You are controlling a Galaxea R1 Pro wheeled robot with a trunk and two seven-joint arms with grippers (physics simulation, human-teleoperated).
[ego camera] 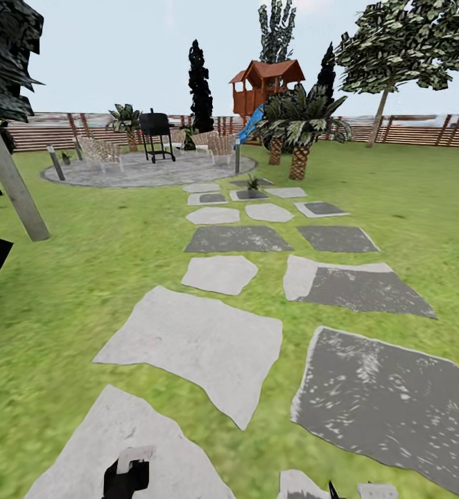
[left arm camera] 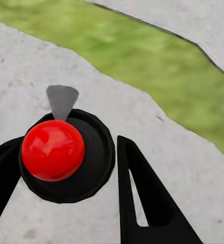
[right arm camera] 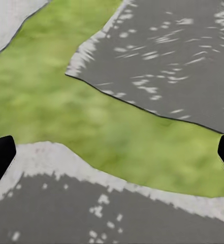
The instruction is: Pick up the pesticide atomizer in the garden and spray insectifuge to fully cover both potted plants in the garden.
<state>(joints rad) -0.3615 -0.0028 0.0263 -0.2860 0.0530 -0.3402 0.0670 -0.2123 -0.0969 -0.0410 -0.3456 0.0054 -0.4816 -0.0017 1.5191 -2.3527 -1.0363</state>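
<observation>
In the left wrist view my left gripper (left arm camera: 68, 147) is shut on the pesticide atomizer (left arm camera: 66, 155), seen end-on as a dark round body with a red ball and a grey nozzle. In the head view that gripper (ego camera: 125, 478) sits at the bottom edge, with its own pale part (ego camera: 136, 454) poking up over a stepping stone. My right gripper (right arm camera: 112, 157) is open over grass and paving, and its tip (ego camera: 334, 491) peeks in at the bottom edge of the head view. One small potted plant (ego camera: 252, 183) stands far ahead among the stepping stones near the patio. Another small plant (ego camera: 66, 158) sits at the patio's left edge.
Stepping stones (ego camera: 202, 339) lead over the lawn to a round paved patio (ego camera: 153, 170) with a black grill (ego camera: 157, 135), chairs and a bollard (ego camera: 55, 163). Palms (ego camera: 300, 132) and a playhouse (ego camera: 265, 86) stand at the right rear. A tree trunk (ego camera: 14, 187) rises on the left, with a slat fence behind.
</observation>
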